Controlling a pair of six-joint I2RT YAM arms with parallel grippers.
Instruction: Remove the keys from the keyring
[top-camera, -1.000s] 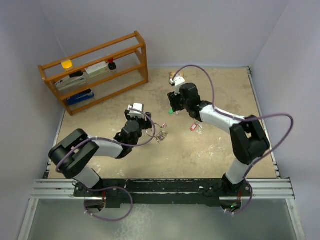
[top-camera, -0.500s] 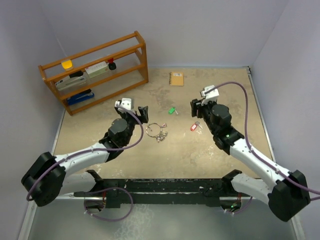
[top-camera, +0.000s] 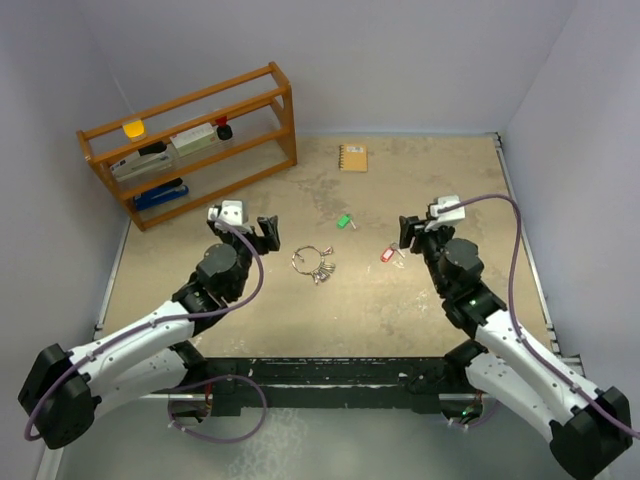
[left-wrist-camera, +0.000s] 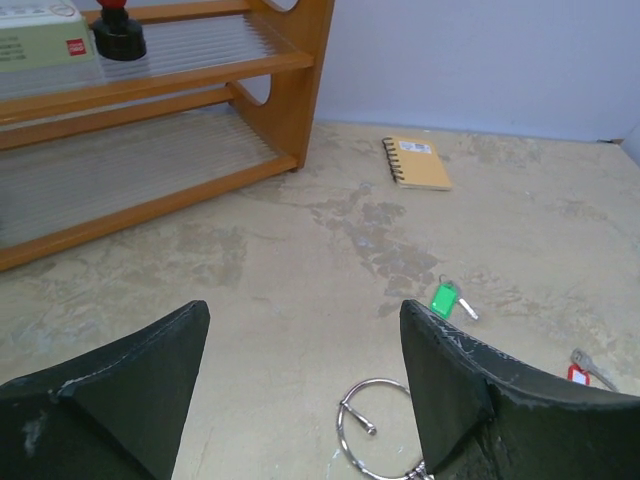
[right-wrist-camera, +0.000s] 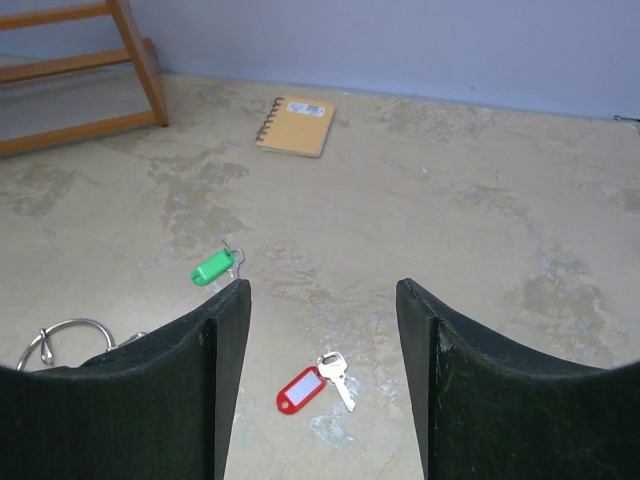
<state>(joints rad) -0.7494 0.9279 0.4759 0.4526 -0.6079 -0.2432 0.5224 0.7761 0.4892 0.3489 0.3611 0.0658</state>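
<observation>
The keyring (top-camera: 307, 258) lies mid-table with several small silver keys (top-camera: 323, 272) bunched at its near right side. In the left wrist view the keyring (left-wrist-camera: 340, 429) shows a loose wire end inside the loop. The green-headed key (top-camera: 344, 221) lies apart, beyond the ring. The red-headed key (top-camera: 388, 255) lies apart to its right. My left gripper (top-camera: 268, 233) is open and empty, left of the ring. My right gripper (top-camera: 409, 233) is open and empty, just right of the red key (right-wrist-camera: 303, 388). The green key shows in both wrist views (left-wrist-camera: 444, 299) (right-wrist-camera: 213, 267).
A tan spiral notebook (top-camera: 352, 157) lies at the back centre. A wooden shelf rack (top-camera: 283, 122) holding small items stands at the back left. The walls close the table on three sides.
Both arms have risen and moved apart. The right gripper has left the green key. The ring and the loose keys have not moved.
</observation>
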